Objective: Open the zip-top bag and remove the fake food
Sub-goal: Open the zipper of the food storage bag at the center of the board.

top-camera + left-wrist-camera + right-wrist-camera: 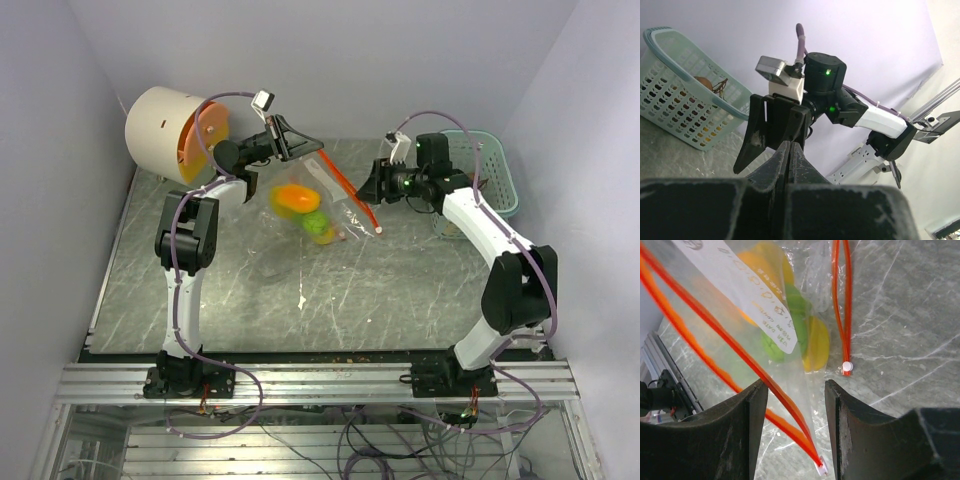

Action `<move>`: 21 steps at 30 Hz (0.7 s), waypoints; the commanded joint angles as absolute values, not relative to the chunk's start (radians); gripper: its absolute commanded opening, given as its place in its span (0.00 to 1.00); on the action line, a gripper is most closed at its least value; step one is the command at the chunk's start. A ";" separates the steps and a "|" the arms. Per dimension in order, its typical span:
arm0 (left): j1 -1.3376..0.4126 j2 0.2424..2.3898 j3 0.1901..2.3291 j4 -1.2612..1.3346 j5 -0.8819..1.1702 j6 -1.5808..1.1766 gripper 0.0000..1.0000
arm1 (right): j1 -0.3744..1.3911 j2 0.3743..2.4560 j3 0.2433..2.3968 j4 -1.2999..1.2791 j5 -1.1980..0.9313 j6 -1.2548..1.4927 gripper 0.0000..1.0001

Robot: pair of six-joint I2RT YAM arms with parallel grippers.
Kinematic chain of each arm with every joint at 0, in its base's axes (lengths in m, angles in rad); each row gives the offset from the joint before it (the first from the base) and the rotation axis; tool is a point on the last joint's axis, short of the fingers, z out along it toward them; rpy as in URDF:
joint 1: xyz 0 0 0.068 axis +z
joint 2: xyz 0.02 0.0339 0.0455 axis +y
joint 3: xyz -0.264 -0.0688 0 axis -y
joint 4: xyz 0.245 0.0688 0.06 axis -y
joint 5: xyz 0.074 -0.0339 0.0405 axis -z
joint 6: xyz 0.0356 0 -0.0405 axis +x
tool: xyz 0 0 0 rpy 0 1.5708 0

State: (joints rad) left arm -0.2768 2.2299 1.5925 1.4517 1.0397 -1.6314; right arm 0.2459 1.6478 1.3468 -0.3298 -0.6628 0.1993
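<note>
Your left hand (288,140) is pinched shut on top corner of zip-top bag (335,205). Bag hangs above counter (200,300), fake food (296,198) inside. Bag is at 9 o'clock from your right hand (372,185), the nearer one. Right hand is open, zip strip (785,415) between fingers (745,430), running 10 to 5 o'clock. Left wrist view shows no bag; right wrist view does.

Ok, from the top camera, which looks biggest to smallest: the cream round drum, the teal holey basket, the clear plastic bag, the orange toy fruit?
1. Cream round drum.
2. Clear zip-top bag and pale teal perforated basket: about alike, basket partly hidden by the right arm, so tied.
3. Orange toy fruit.
</note>
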 commanded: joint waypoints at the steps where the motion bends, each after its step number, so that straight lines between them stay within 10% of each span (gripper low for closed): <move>1: -0.279 2.234 1.630 1.731 1.039 -1.657 0.07 | 0.252 1.681 1.335 -0.296 -0.656 0.184 0.49; 7: -0.279 2.230 1.620 1.730 1.040 -1.654 0.07 | 0.267 1.712 1.372 -0.295 -0.656 0.188 0.48; 14: -0.278 2.235 1.619 1.725 1.026 -1.672 0.08 | 0.296 1.763 1.465 -0.283 -0.654 0.212 0.06; 17: -0.265 2.221 1.596 1.645 0.969 -1.662 0.40 | 0.306 1.761 1.507 -0.270 -0.627 0.228 0.00; 19: -0.251 2.174 1.546 1.493 0.923 -1.571 0.94 | 0.308 1.749 1.519 -0.266 -0.586 0.243 0.00; 21: -0.244 2.113 1.515 1.271 0.878 -1.419 1.00 | 0.308 1.740 1.522 -0.273 -0.533 0.255 0.00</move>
State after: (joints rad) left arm -0.2646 2.2185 1.5692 1.4307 0.9817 -1.6066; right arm 0.3061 1.7638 1.4845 -0.2993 -0.6285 0.2272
